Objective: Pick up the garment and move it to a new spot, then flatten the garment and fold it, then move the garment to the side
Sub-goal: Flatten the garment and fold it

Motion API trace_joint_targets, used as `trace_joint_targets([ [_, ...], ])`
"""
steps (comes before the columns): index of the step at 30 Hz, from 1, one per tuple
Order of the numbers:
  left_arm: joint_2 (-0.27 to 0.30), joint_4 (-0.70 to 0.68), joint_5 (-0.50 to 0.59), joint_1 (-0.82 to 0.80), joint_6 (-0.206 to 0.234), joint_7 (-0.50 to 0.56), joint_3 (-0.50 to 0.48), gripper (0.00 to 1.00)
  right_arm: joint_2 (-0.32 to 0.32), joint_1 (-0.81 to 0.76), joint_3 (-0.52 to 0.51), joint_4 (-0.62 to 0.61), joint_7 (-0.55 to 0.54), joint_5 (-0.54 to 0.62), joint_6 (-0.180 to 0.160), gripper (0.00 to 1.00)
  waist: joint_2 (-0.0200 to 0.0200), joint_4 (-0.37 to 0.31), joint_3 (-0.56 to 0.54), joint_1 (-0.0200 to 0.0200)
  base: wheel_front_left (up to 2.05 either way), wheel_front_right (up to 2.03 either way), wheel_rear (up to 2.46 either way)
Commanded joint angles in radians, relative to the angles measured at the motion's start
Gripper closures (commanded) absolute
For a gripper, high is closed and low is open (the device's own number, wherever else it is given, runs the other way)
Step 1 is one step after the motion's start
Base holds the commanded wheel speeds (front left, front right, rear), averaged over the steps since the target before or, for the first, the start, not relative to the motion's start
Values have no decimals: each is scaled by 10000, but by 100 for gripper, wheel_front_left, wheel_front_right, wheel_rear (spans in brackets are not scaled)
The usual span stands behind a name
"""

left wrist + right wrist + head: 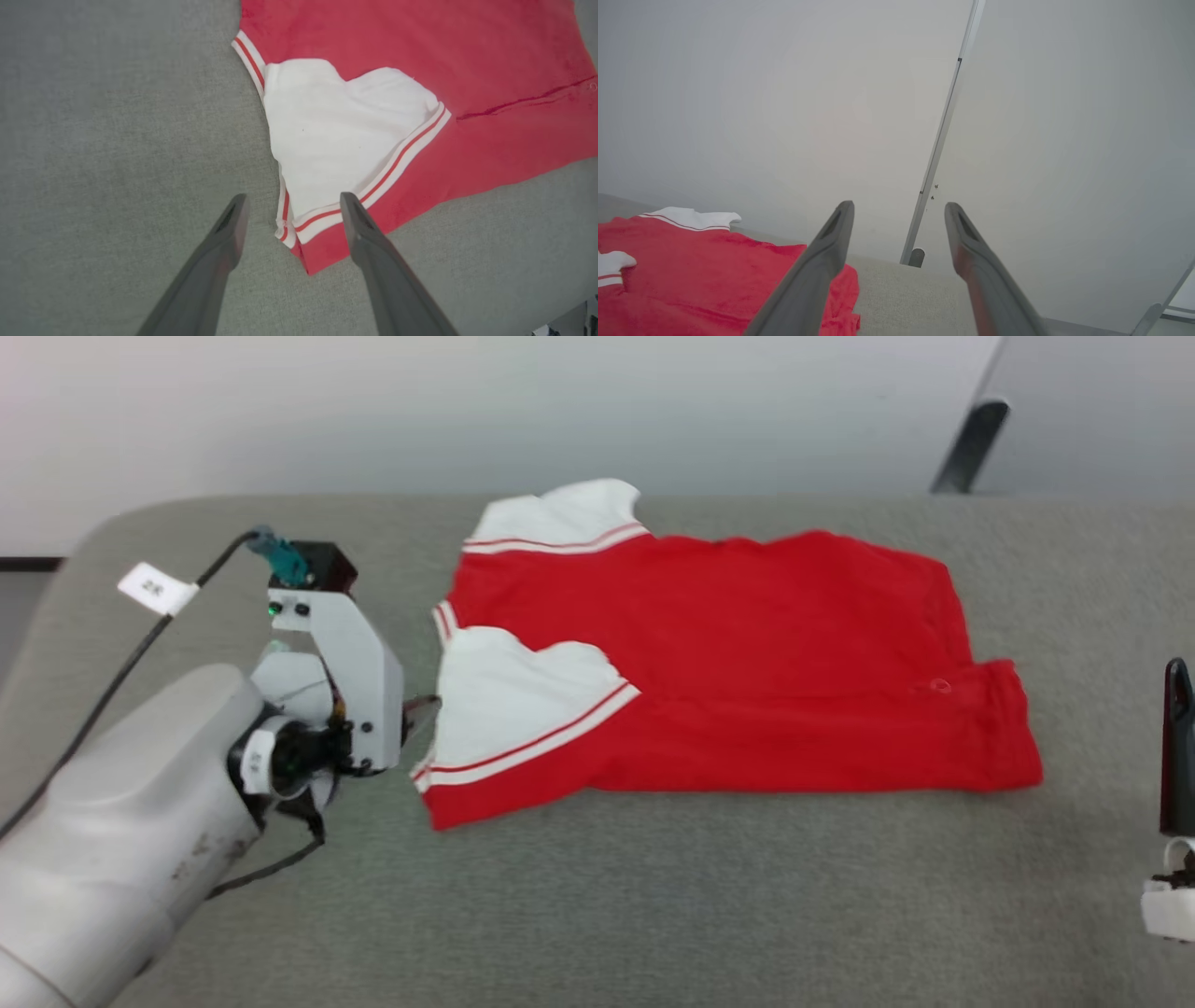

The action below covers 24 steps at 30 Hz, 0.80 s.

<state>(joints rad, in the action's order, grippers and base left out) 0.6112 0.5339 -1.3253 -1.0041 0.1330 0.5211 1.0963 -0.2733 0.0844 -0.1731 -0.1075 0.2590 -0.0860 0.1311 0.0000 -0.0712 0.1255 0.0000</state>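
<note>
a grey, cloth-topped desk (653, 915) seen from above, with a red garment (728, 663) lying folded into a rough rectangle at its middle. one white sleeve (504, 700) is laid over the near left part.

at the left, the left fingers (224, 242) stand apart and empty, well above the desk. they straddle the garment's near left corner, where the striped sleeve trim and the red hem overlap.

the risk starts here. several layers meet at that corner, so a shallow pinch would likely catch the sleeve alone. any pull to the side would then peel the fold open instead of moving the whole garment. a pinch set too low could catch the desk's grey covering too.

across the middle, the red cloth looks soft and slightly rumpled. dragged from one corner, it would probably bunch or swing round.

at the far right, the right fingers (822, 261) are also apart and empty. they are raised and aimed at the pale wall (738, 93), well apart from the garment, so they give it no support.
</note>
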Motion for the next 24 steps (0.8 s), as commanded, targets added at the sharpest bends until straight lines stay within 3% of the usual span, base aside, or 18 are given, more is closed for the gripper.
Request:
trace_joint_targets([
  [1, 106, 14, -104, -62, 152, 298, 33, 0, 182, -123, -94, -95, 46, 119, -9, 0, 0, -645, 635, 0, 0, 0, 0],
  [14, 492, 583, -700, 232, 1205, 2848, 584, 0, 1097, -114, -412, -312, 48, -166, -9, 0, 0, -1513, 1529, 0, 0, 0, 0],
  [21, 172, 1114, -1185, 685, 1485, 3529, 650, 0, 1108, 47, -287, -123, 50, -449, -8, 0, 0, -1558, 1715, 0, 0, 0, 0],
  [24, -27, 1055, -1577, 970, 1619, 4094, 651, 62, 1007, 62, -259, 99, 49, -595, -9, 0, 0, -1502, 1672, 0, 0, 0, 0],
])
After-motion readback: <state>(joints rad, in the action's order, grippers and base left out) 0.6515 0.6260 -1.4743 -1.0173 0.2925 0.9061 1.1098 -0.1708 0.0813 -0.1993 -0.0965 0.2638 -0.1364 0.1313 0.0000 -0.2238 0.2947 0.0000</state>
